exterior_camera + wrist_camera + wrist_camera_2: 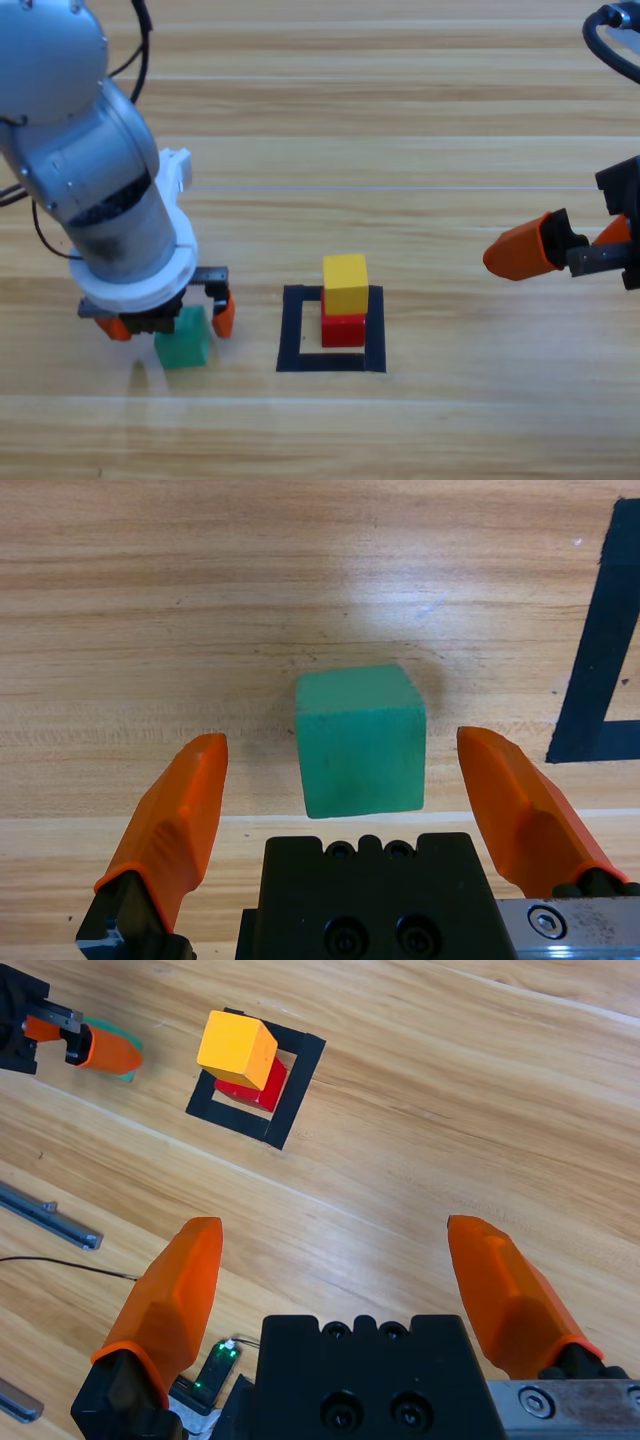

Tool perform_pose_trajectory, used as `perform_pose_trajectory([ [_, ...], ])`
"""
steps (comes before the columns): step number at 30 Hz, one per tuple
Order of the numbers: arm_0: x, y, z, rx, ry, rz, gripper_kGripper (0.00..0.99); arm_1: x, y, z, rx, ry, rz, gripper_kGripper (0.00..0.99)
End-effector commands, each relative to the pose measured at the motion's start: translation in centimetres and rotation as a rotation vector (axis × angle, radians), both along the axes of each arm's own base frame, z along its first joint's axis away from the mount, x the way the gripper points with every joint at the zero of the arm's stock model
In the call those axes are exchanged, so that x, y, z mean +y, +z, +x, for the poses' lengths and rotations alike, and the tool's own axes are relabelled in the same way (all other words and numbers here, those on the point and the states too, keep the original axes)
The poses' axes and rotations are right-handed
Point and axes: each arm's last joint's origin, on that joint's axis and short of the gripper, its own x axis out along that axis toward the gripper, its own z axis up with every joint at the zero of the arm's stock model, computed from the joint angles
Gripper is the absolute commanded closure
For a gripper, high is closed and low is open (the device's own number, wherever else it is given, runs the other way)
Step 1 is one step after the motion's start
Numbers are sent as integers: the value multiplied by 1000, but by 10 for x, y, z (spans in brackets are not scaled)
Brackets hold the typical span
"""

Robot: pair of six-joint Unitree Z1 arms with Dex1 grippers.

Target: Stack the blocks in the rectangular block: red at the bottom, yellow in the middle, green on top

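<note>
high view: small teal-green cube sits on the wooden table just left of the black tape rectangle outline, nearer the table's front edge than its back. left gripper is directly over it, orange jaws spread, one either side of the cube, neither clearly touching. small yellow cube is on the small red cube inside the outline, pushed toward its right edge. so only green is left to place. right gripper waits at the table's right edge, well apart from the stack. left arm is plainly the nearer one.

left wrist view: green cube lies dead ahead between the left gripper's jaws, roughly centred, slightly closer to the right jaw. clear gap on both sides, nothing pinched. cube faces look a touch rotated against the jaw line, so closing may twist it a little. corner of the tape outline shows at right, so the carry goes that way.

right wrist view: right gripper is spread wide with bare wood between the jaws, holding nothing. yellow-on-red stack and outline sit far off at upper left, left gripper's jaw tip beyond them.

key relation: cube is in the left jaws' gap, target is beside it on the outline side.
</note>
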Motion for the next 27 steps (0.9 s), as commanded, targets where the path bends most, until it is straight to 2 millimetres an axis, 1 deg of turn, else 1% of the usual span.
perform_pose_trajectory([
  [1, -10, -15, 1, 24, -30, 28, 16, 3, -17, 11, 14, -42, -41, 0],
  [4, -12, -18, 4, 22, -29, 36, 16, 3, -18, 12, 7, -49, -46, 0],
  [7, -16, -25, 8, 28, -28, 50, 22, 3, -18, 12, 6, -49, -47, 0],
  [10, -20, -33, 12, 42, -32, 63, 54, 3, -18, 12, 5, -52, -47, 0],
  [14, -22, -36, 14, 44, -30, 65, 90, 4, -19, 13, 4, -55, -53, 0],
  [16, -22, -36, 14, 47, -30, 64, 117, 4, -19, 13, 4, -55, -53, 0],
  [19, -21, -36, 13, 51, -35, 62, 214, 4, -19, 13, 5, -55, -52, 0],
  [21, -20, -35, 12, 55, -37, 61, 229, 4, -19, 13, 5, -55, -52, 0],
  [22, -20, -35, 12, 56, -40, 61, 252, 4, -19, 13, 6, -56, -51, 0],
  [23, -19, -34, 11, 61, -42, 62, 312, 4, -20, 13, 7, -56, -53, 0],
  [24, -18, -31, 10, 61, -44, 60, 410, 4, -20, 13, 7, -56, -53, 0],
  [26, -12, -25, 11, 60, -42, 58, 651, 4, -21, 13, 8, -55, -52, 0],
  [27, -9, -21, 11, 61, -42, 59, 728, 4, -21, 13, 8, -55, -52, 0],
])
